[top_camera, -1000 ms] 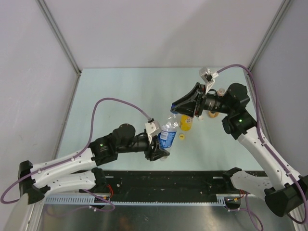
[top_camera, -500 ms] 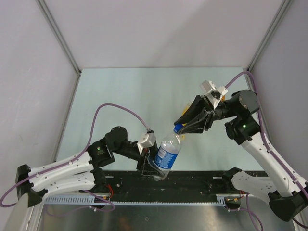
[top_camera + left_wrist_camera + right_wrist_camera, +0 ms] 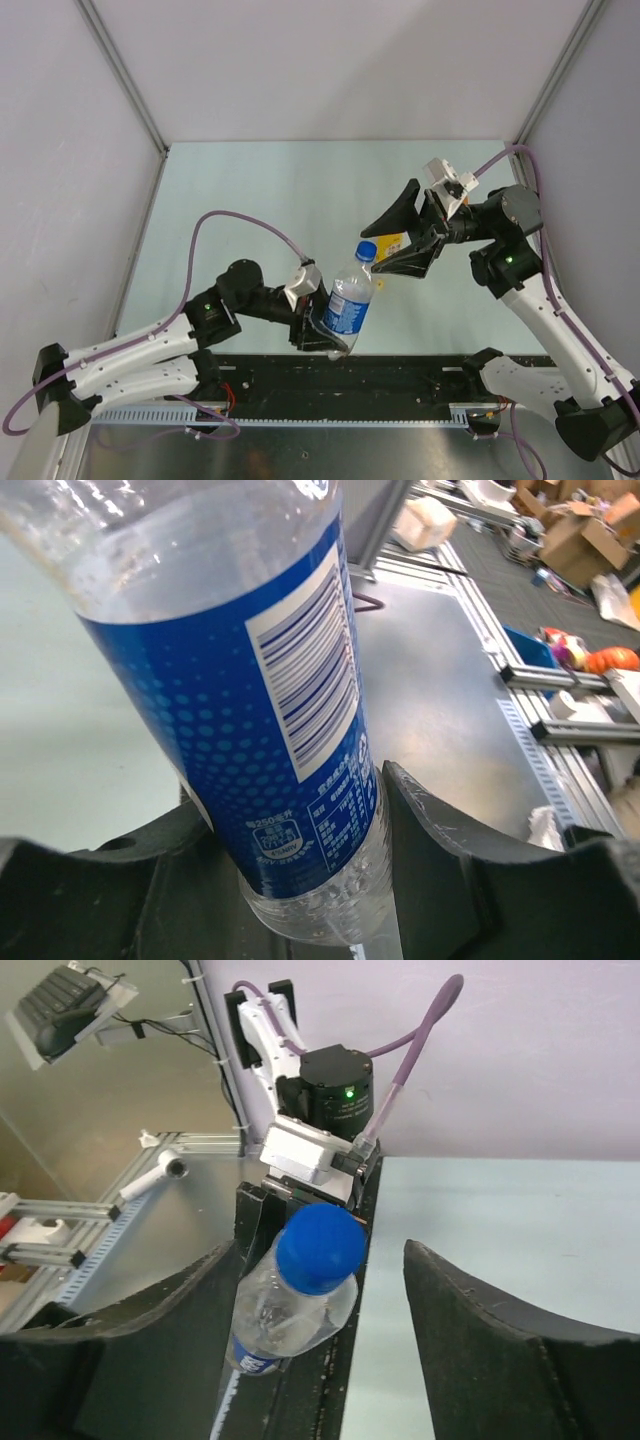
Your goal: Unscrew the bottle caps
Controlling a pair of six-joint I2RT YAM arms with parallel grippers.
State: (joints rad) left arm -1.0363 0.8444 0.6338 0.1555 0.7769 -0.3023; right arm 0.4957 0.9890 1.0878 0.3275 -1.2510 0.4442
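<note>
Looking from above, what held the clear bottle? (Reader)

The left gripper, clamped on its lower body, with the bottle tilted over the table's near edge. The left wrist view showed both fingers against the label's bottom. (Legend)

And the right gripper? (Reader)

It was spread wide, holding nothing. Its wrist view showed the blue cap between the fingers. Only the top view showed the yellow bottle behind. (Legend)
</note>
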